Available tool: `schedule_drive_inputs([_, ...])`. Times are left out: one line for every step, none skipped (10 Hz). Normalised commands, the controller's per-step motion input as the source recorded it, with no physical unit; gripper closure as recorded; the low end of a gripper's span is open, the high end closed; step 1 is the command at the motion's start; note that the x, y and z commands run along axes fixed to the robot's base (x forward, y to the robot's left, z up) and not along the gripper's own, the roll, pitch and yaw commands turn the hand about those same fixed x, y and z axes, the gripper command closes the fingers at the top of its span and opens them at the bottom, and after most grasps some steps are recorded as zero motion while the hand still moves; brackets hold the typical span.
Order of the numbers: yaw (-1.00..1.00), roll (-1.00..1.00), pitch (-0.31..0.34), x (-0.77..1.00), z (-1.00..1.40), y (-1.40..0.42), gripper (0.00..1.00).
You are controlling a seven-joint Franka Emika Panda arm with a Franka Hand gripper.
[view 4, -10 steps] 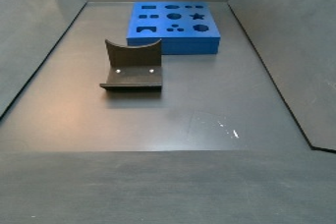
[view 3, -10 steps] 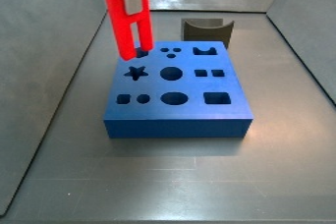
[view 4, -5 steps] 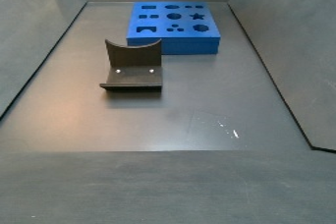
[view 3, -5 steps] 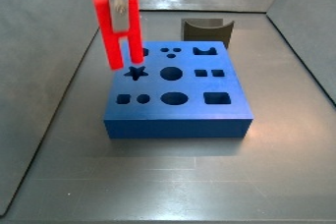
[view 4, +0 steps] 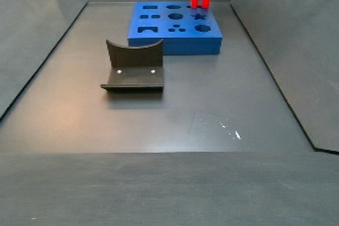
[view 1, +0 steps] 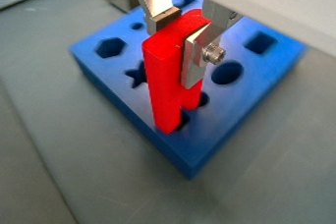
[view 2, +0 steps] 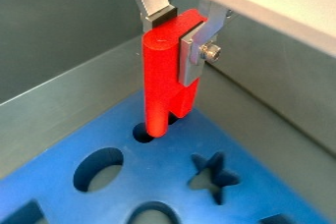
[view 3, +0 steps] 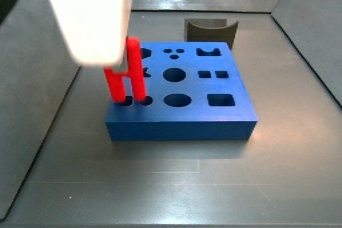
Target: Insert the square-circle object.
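Your gripper (view 1: 184, 33) is clamped on the upper end of the square-circle object (view 1: 172, 76), silver fingers (view 2: 197, 48) pinching it from two sides so the peg hangs upright w/ both legs pointing down. That grip high up leaves the split lower end free, which is what needs to enter the holes.

The peg sits over a corner of the blue block (view 3: 187, 118). In a wrist view the round leg tip looks to be at or just inside a small round hole (view 2: 141, 131); can't tell how deep. In a side view (view 3: 124, 72) the legs reach the block's top face near its edge (the arm's pale body blocks most of the peg above).

Judging by this, insertion is just starting: keep it vertical, press straight down, watch for the square leg snagging its hole rim.

The fixture (view 4: 133, 68) stands well apart from the block, not involved.
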Motion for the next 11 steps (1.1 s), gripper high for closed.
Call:
schedule_drive_inputs([-0.10,-0.05,0.000,0.02,-0.07,0.00,1.00])
schedule_drive_inputs([0.00,0.00,0.000,0.03,-0.01,0.00,1.00])
schedule_drive_inputs([-0.01,-0.06,-0.016,0.00,-0.35,0.00,1.00])
schedule_drive_inputs([0.00,-0.16,0.000,0.18,-0.60,0.00,1.00])
schedule_drive_inputs([0.00,-0.18,0.007,0.36,-0.65,0.00,1.00])
schedule_drive_inputs([-0.01,-0.16,0.044,0.37,-0.63,0.01,1.00])
schedule_drive_inputs([-0.11,-0.16,0.043,0.36,-0.61,0.00,1.00])
schedule_drive_inputs([-0.26,-0.07,0.033,0.21,-0.65,0.00,1.00])
schedule_drive_inputs([-0.47,0.00,0.004,0.00,-0.92,-0.05,1.00])
schedule_drive_inputs([-0.69,0.00,0.000,-0.17,-1.00,-0.11,1.00])
schedule_drive_inputs([-0.73,0.02,0.000,-0.22,-1.00,-0.12,1.00])
